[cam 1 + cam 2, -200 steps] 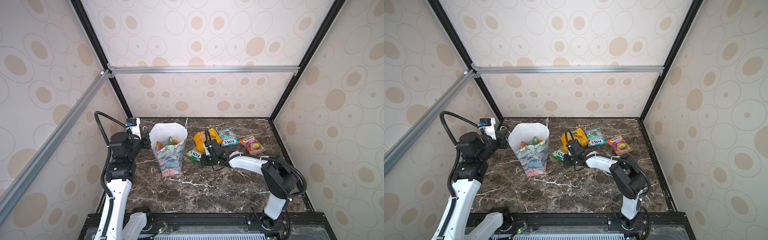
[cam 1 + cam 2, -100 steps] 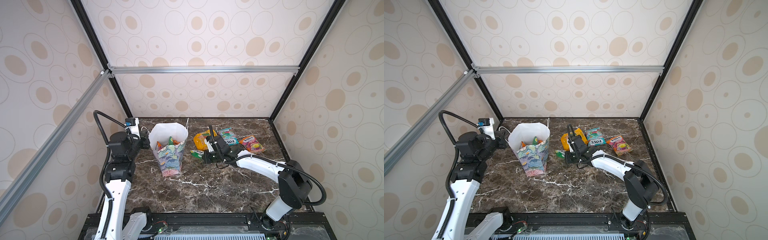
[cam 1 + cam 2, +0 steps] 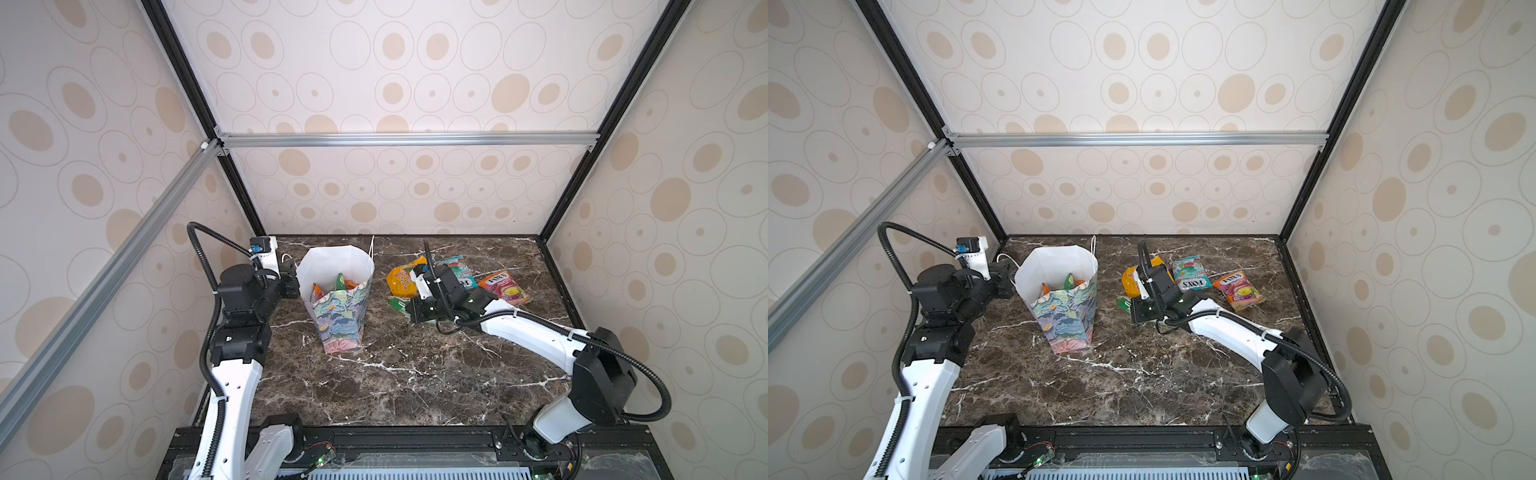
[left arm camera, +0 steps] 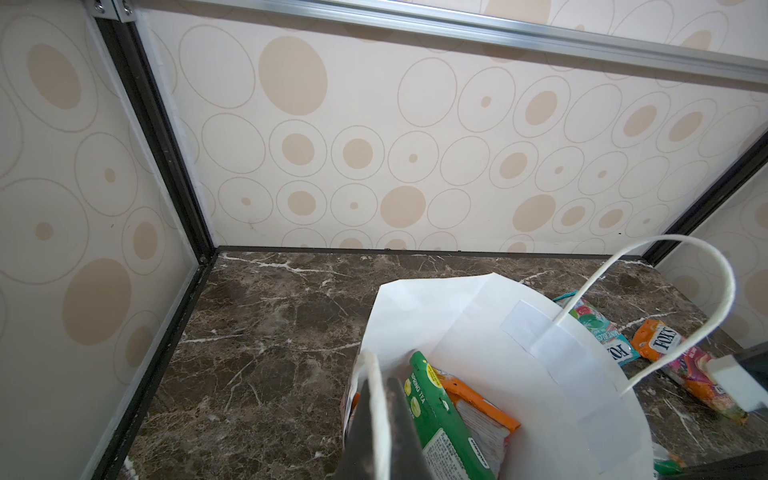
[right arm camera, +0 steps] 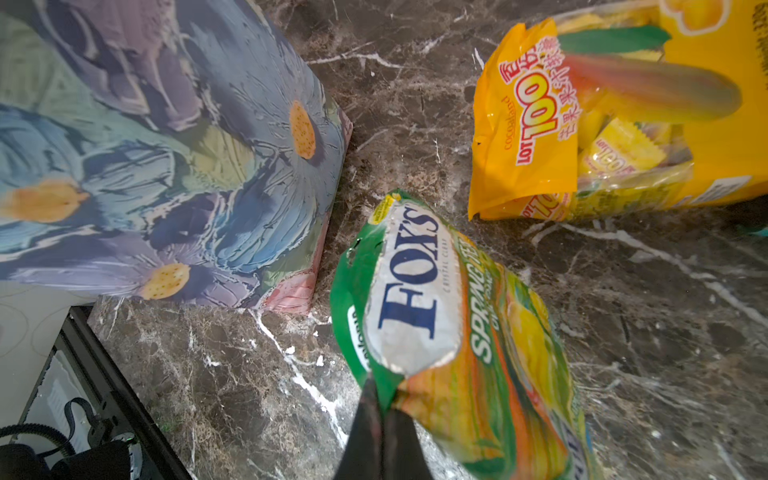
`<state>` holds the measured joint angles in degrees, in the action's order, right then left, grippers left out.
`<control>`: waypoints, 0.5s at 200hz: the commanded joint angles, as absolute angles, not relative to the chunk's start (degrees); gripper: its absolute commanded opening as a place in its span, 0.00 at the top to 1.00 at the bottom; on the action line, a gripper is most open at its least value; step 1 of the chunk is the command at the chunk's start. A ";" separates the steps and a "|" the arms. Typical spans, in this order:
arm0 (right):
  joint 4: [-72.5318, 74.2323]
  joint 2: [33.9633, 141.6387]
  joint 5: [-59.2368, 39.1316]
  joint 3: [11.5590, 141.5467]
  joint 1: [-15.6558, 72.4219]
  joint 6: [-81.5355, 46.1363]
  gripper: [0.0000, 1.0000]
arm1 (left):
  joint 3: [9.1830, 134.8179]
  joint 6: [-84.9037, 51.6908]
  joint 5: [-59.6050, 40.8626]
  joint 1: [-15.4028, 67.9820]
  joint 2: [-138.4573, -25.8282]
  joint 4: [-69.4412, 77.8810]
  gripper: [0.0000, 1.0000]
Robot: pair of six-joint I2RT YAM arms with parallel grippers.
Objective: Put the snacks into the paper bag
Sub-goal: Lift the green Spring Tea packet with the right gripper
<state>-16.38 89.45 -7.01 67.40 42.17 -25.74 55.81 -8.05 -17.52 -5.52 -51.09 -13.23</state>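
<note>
Right wrist view: our right gripper (image 5: 380, 401) is closed tight on the edge of the green packet (image 5: 440, 316), whose long axis runs away from the jaws. The packet is just beside the bag (image 5: 166, 158), below its mouth. Our left gripper (image 4: 379, 386) pinches the bag at its rim.

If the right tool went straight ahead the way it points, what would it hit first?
The right tool grips the green FOX'S packet; past it, probably bare tabletop between paper bag and yellow packet, though depth is unclear.
</note>
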 commanded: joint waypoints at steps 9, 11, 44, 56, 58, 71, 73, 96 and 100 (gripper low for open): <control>-16.63 86.50 -6.42 69.86 42.30 -21.84 1.00 | 55.75 -7.21 -17.05 -5.98 -50.31 -10.75 1.00; -16.68 86.38 -6.42 69.74 42.35 -21.74 1.00 | 55.69 -7.21 -17.05 -5.98 -50.28 -10.75 1.00; -16.51 84.35 -5.91 69.26 42.36 -19.89 1.00 | 54.94 -7.09 -16.13 -6.04 -49.88 -10.74 1.00; -16.67 83.55 -6.06 69.20 42.31 -19.33 1.00 | 54.98 -7.21 -16.32 -5.96 -50.07 -10.78 1.00; -16.69 83.40 -6.13 69.18 42.35 -19.29 1.00 | 54.96 -7.21 -16.32 -6.04 -50.11 -10.76 1.00; -16.25 82.49 -6.34 68.67 42.33 -18.96 1.00 | 55.07 -7.13 -16.61 -6.00 -50.21 -10.90 1.00; -16.17 82.39 -6.38 68.65 42.35 -18.91 1.00 | 55.08 -7.12 -16.65 -5.98 -50.26 -10.90 1.00; -17.49 81.75 -5.54 69.80 42.32 -17.87 1.00 | 54.76 -6.96 -16.34 -5.99 -50.34 -10.89 1.00; -18.32 81.74 -5.38 70.56 42.36 -17.66 1.00 | 54.76 -6.94 -16.32 -6.01 -50.36 -10.90 1.00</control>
